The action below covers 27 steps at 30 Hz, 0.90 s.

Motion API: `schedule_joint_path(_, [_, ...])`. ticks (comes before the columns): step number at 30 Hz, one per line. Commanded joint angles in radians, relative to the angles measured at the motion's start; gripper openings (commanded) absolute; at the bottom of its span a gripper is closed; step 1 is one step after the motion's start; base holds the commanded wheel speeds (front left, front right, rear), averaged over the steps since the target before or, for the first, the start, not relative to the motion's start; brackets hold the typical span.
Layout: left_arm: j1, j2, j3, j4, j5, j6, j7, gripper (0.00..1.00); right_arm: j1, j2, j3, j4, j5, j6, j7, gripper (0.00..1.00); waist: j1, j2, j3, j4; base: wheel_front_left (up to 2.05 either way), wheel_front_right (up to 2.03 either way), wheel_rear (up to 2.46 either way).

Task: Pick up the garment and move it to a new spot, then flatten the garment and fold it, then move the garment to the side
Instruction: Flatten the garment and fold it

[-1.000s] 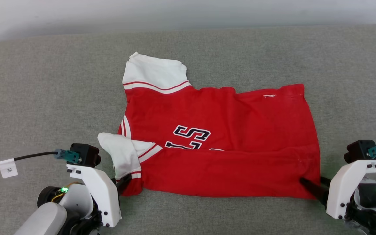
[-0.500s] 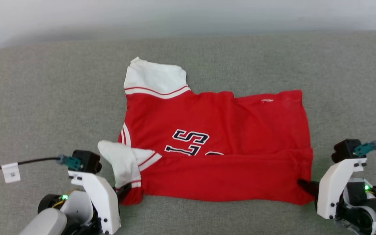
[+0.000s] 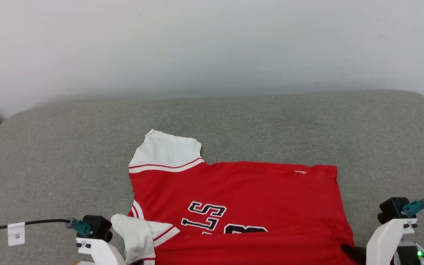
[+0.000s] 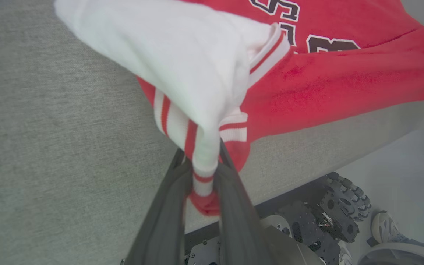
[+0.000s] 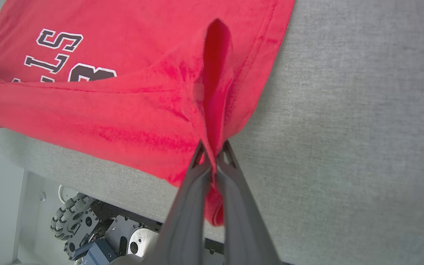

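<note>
- Two grips are carrying this fold. On your left, the left gripper (image 4: 201, 151) is pinching the white sleeve (image 4: 168, 55), striped trim and red jersey fabric together, its jaws narrowed around a gathered roll of cloth. If you are pulling hard here, that roll is likely to be sliding out, or the sleeve is stretching while the body is dragging behind.
- Between the arms, the red jersey T-shirt (image 3: 241, 195) is lying on the grey cushion (image 3: 68, 147), with its near edge raised between the two grips. If you are lifting unevenly, you are risking a skewed crease across the black lettering (image 3: 206, 213). The far sleeve (image 3: 166, 151) is sticking out unfolded, so it is liable to be spoiling a neat rectangle.
- On your right, the right gripper (image 5: 213, 145) is clamping tight on a bunched hem corner (image 5: 215, 92). The pleat rising from its tips is threatening to press a wrinkle into the fold. With so small a bite, you are risking dropping that corner mid-carry.
</note>
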Motion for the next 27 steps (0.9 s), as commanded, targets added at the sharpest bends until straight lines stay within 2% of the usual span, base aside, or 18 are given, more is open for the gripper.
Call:
schedule_joint_path(1, [0.021,0.01,0.007,-0.009,-0.006,0.007,0.003,0.0,0.021,-0.002,-0.013,-0.007,0.0,0.0,0.009,0.0,0.0001,-0.0001,-0.025,0.001,0.0,0.0,0.0])
schedule_joint_path(3, [0.035,0.022,0.004,-0.014,-0.005,0.014,0.013,0.0,0.046,0.0,-0.028,-0.014,-0.003,0.0,0.017,0.0,0.0001,-0.0001,-0.03,0.002,0.0,0.0,0.0])
schedule_joint_path(5, [0.038,0.01,0.007,-0.011,-0.011,0.017,-0.001,0.0,0.064,0.014,-0.036,-0.012,-0.006,0.0,0.023,0.0,0.0001,-0.0001,-0.028,0.0,0.0,0.0,0.0])
schedule_joint_path(6, [0.042,0.003,0.0,-0.001,-0.015,0.012,0.004,0.04,0.07,0.018,-0.041,-0.011,-0.009,0.0,0.015,0.11,0.0001,-0.0001,-0.026,0.0,0.0,0.0,0.0])
schedule_joint_path(7, [0.043,-0.006,-0.001,0.008,-0.016,0.009,-0.001,0.24,0.077,0.02,-0.043,-0.008,-0.016,0.0,0.006,0.31,0.0001,-0.0001,-0.025,-0.002,0.0,0.0,0.0])
schedule_joint_path(8, [0.039,-0.016,0.002,0.019,-0.018,0.009,-0.013,1.0,0.084,0.025,-0.043,-0.003,-0.021,0.0,-0.007,0.96,0.0001,-0.0001,-0.022,-0.003,0.0,0.0,0.0])
schedule_joint_path(9, [0.036,-0.024,0.0,0.035,-0.021,0.005,-0.018,1.0,0.087,0.033,-0.043,0.002,-0.023,0.0,-0.027,1.0,0.0001,-0.0001,-0.019,-0.004,0.0,0.0,0.0])
schedule_joint_path(12, [0.019,-0.046,0.002,0.075,-0.017,-0.004,-0.045,1.0,0.083,0.034,-0.024,0.007,-0.039,0.0,-0.098,1.0,0.0001,-0.0001,-0.009,-0.012,0.0,0.0,0.0])
schedule_joint_path(17, [-0.006,-0.063,0.025,0.098,0.009,-0.012,-0.123,1.0,0.073,0.017,0.007,-0.016,-0.094,-0.001,-0.303,1.0,0.0001,-0.0001,-0.006,-0.027,0.0,0.0,0.0])
schedule_joint_path(22, [-0.043,-0.058,0.064,0.088,0.061,0.011,-0.217,1.0,0.055,0.037,-0.004,-0.056,-0.182,0.0,-0.522,1.0,0.0001,-0.0001,-0.006,-0.056,0.0,0.0,0.0])
schedule_joint_path(27, [-0.117,-0.061,0.098,0.093,0.133,0.049,-0.307,1.0,0.025,0.07,-0.027,-0.108,-0.264,0.0,-0.647,1.0,0.0001,-0.0001,0.024,-0.095,0.0,0.0,0.0])
